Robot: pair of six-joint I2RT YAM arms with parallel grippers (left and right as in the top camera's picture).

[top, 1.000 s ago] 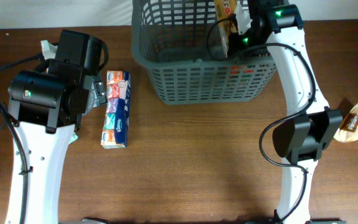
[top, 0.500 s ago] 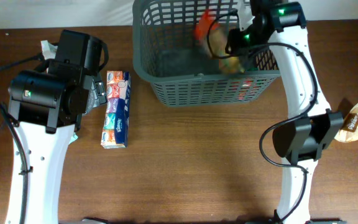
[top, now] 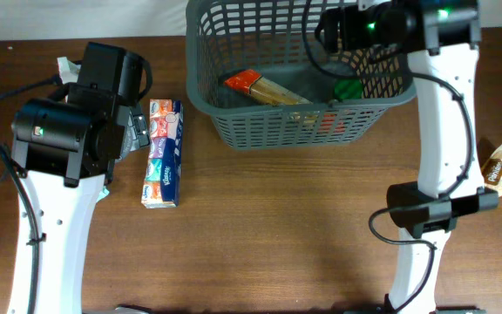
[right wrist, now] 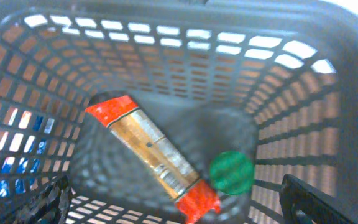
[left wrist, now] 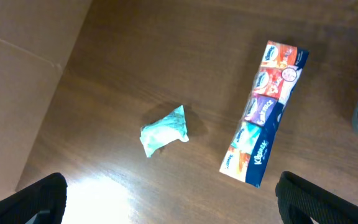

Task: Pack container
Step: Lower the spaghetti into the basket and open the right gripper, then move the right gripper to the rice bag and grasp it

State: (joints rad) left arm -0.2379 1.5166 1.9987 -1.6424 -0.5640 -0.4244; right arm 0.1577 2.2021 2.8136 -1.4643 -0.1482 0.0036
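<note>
A brown wood-grain surface (top: 277,218) fills most of the overhead view, with a white backdrop (top: 77,17) along the top edge. In the left wrist view a paler tan panel (left wrist: 17,81) takes up the upper left; what it is cannot be told.

There is one container (top: 268,129), a dark grey slotted basket in the upper middle of the overhead frame. In it lie two things: one long gold packet with red ends (top: 268,87), set on a slant, and one round green item (top: 349,88) near the packet's lower right end.

On the surface outside are three things: one multi-pack of tissues (top: 163,153) at left centre, one crumpled teal wrapper (left wrist: 165,130) to its left, and one brown snack bag (top: 499,170) at the right edge.

The left end effector (left wrist: 176,202) stands wide open above the bare wood, holding nothing. The right end effector (right wrist: 182,205) hangs over the container's inside, fingers spread wide and empty.
</note>
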